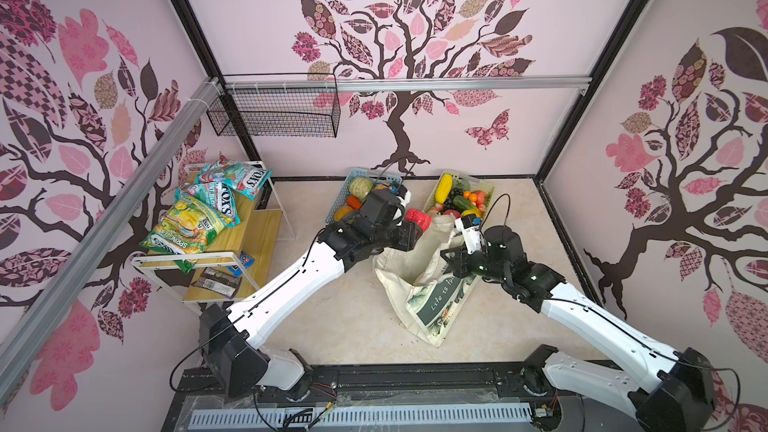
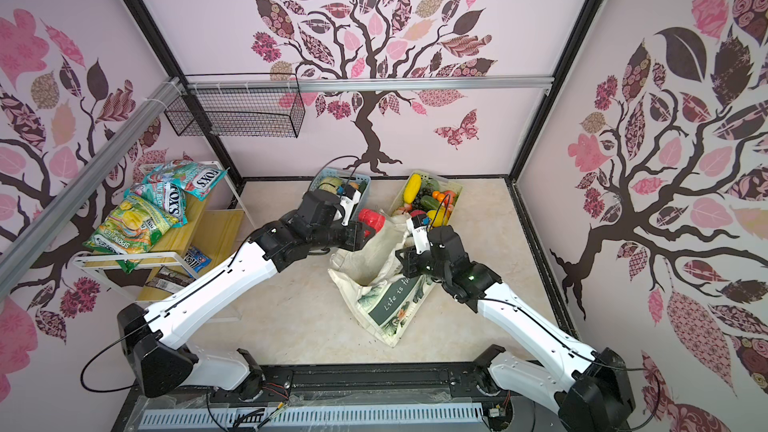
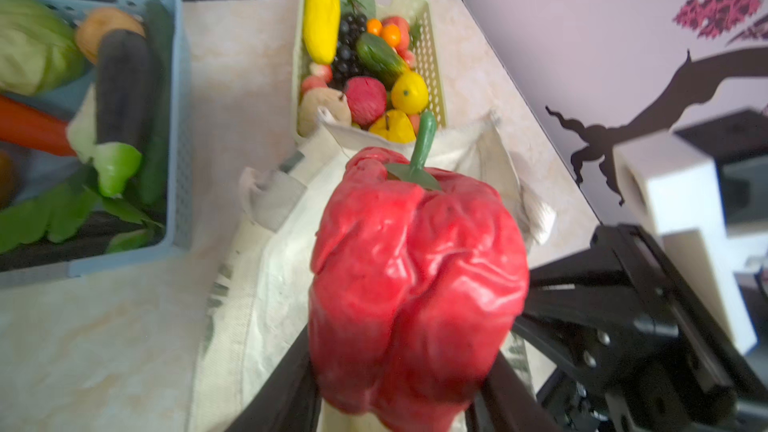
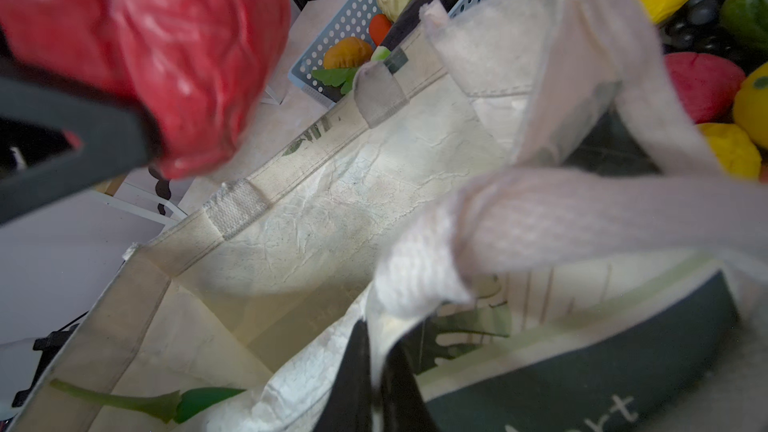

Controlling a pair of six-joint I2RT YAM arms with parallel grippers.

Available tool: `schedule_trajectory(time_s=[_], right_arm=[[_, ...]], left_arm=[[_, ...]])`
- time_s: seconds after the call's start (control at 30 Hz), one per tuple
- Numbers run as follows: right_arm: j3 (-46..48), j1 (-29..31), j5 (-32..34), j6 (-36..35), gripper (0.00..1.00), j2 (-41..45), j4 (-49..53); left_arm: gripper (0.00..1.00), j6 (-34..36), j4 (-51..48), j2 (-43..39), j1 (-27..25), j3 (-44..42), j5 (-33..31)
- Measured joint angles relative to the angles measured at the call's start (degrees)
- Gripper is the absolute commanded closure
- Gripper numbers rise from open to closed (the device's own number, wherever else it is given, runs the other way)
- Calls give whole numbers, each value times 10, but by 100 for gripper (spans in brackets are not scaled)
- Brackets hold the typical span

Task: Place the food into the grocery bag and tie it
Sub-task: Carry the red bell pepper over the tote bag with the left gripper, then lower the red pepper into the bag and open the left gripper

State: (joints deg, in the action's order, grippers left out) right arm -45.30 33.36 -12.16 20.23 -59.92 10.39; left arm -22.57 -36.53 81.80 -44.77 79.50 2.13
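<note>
My left gripper point(image 1: 415, 229) is shut on a red bell pepper point(image 1: 418, 218) with a green stem, its dark fingers point(image 3: 291, 371) pressing both sides. The pepper point(image 3: 415, 284) hangs over the open mouth of the grocery bag point(image 1: 399, 284), a cream tote with a dark green band. My right gripper point(image 4: 376, 367) is shut on the bag's near rim by a strap point(image 4: 561, 218), lifting it so the mouth stays open. A green stemmed vegetable point(image 4: 199, 401) lies inside the bag point(image 4: 311, 222). More food fills a light blue basket point(image 1: 338, 201) and a pale green basket point(image 1: 489, 192) behind the bag.
A wooden shelf rack point(image 1: 249, 238) with snack packets point(image 1: 195, 218) stands at the left. A black wire basket point(image 1: 274, 116) hangs on the back wall rail. Both arms meet over the bag point(image 2: 365, 272), with walls close on the right.
</note>
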Motion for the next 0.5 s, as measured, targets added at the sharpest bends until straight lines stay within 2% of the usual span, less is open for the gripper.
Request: schedule_trajectory(time_s=[0.17, 0.5], right_arm=[[0, 0, 9, -1, 90, 5, 10], [0, 0, 25, -7, 90, 22, 27]], left_arm=[[51, -3, -9, 0, -42, -23, -19], [51, -14, -14, 0, -47, -73, -21]])
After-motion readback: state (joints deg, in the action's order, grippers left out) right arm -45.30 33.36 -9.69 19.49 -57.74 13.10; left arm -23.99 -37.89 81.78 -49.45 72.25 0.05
